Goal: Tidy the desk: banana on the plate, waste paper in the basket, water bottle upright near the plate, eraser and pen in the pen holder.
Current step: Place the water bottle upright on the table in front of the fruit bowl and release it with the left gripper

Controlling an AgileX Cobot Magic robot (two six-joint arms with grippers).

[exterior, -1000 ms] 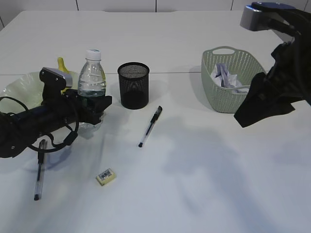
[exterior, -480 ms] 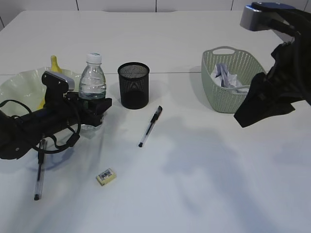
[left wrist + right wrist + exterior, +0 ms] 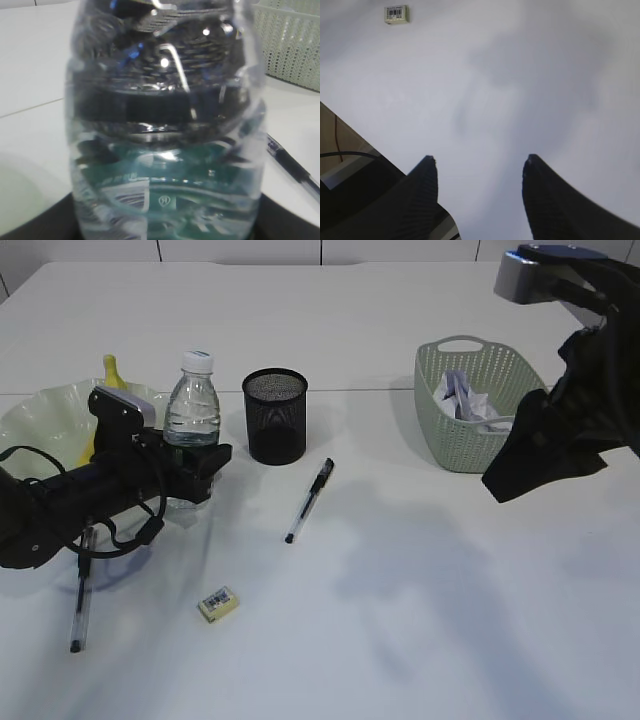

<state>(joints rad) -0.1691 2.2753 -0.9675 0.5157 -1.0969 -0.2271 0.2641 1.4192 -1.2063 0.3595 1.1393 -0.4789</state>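
Note:
My left gripper (image 3: 196,466) is shut on the clear water bottle (image 3: 191,415), which stands upright beside the pale green plate (image 3: 35,420). In the left wrist view the bottle (image 3: 165,125) fills the frame. A yellow banana (image 3: 110,372) lies on the plate, mostly hidden behind my arm. The black mesh pen holder (image 3: 275,415) stands right of the bottle. One black pen (image 3: 308,500) lies in front of the holder, another (image 3: 80,590) under my left arm. The yellow eraser (image 3: 217,602) lies near the front. My right gripper (image 3: 520,470) hangs open and empty above the table, the eraser (image 3: 396,14) far off in its view.
A green woven basket (image 3: 500,445) at the back right holds crumpled waste paper (image 3: 465,400). My right arm is raised just right of the basket. The left arm's cable loops over the table by the second pen.
My left gripper has lowered the bottle a little and shifted it slightly right, showing more of the banana behind. The right arm has not moved.

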